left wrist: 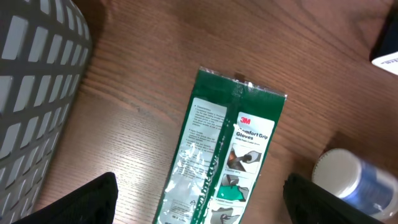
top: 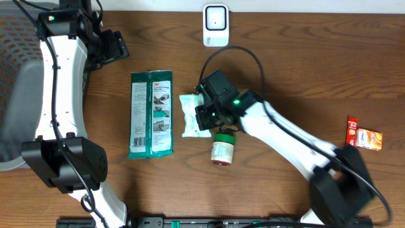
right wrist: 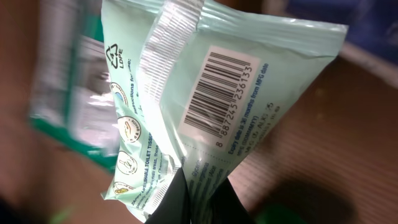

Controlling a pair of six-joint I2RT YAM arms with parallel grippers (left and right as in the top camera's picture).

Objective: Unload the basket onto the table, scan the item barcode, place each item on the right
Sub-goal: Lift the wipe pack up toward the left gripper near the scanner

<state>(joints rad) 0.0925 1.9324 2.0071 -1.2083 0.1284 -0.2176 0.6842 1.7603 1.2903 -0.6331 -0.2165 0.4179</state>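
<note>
Tissue packet (right wrist: 205,106) pinched in the right end effector (top: 202,116), barcode (right wrist: 219,93) turned toward its wrist camera.
The right jaws are closed tight on the packet's lower edge; it seems raised slightly off the table (top: 297,76), though the overhead view leaves that unclear. A glove pack (top: 151,114) lies just left of this end effector, a small bottle (top: 222,149) just behind it, and a white scanner (top: 216,25) well ahead. The left end effector (top: 116,45) hangs wide open and empty near the glove pack's far end.

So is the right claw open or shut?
Shut. In the wrist view, the right gripper pinches the lower edge of the pale green packet.
</note>
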